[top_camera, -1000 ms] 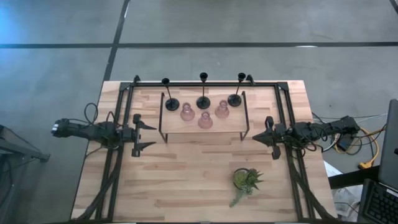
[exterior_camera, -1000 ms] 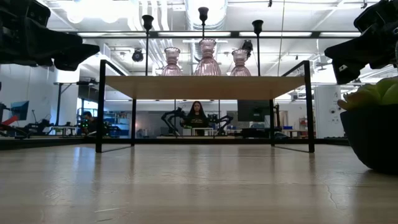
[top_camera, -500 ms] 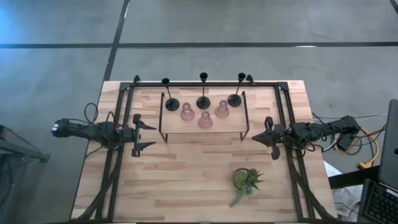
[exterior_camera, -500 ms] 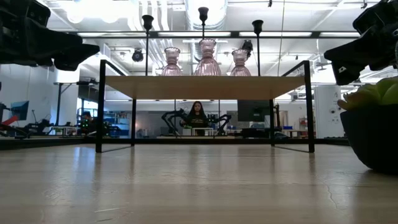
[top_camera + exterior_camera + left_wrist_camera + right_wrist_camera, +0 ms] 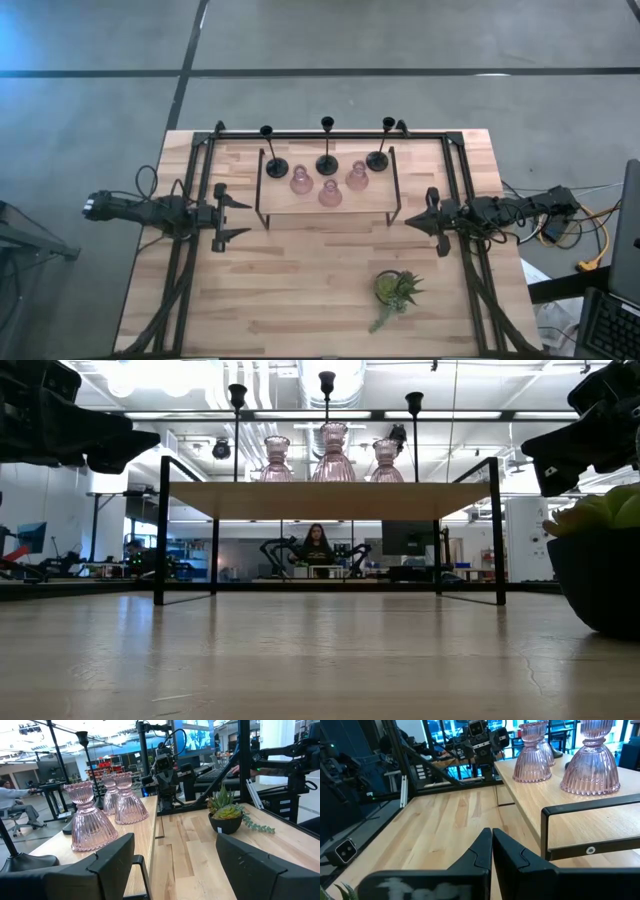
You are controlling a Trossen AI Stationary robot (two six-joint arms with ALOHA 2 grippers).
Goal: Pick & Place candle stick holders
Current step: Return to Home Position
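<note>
High view: nothing's moved lately, and all six candle stick holders (image 5: 329, 193) sit on the shelf (image 5: 300, 205), so the job's basically done. Low view: same story. Left wrist: my left gripper (image 5: 175, 845), parked beside the shelf, gapes wide and empty. Right wrist: my right gripper (image 5: 491, 832) is pinched closed, holding nothing.

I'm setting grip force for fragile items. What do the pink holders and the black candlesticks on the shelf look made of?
Pink holders: probably glass, translucent with ribbed, glossy sides. Black candlesticks: likely metal, thin rigid stems on disc bases, matte black; paint or coating unclear. Left claw and right claw wait beside the shelf.
</note>
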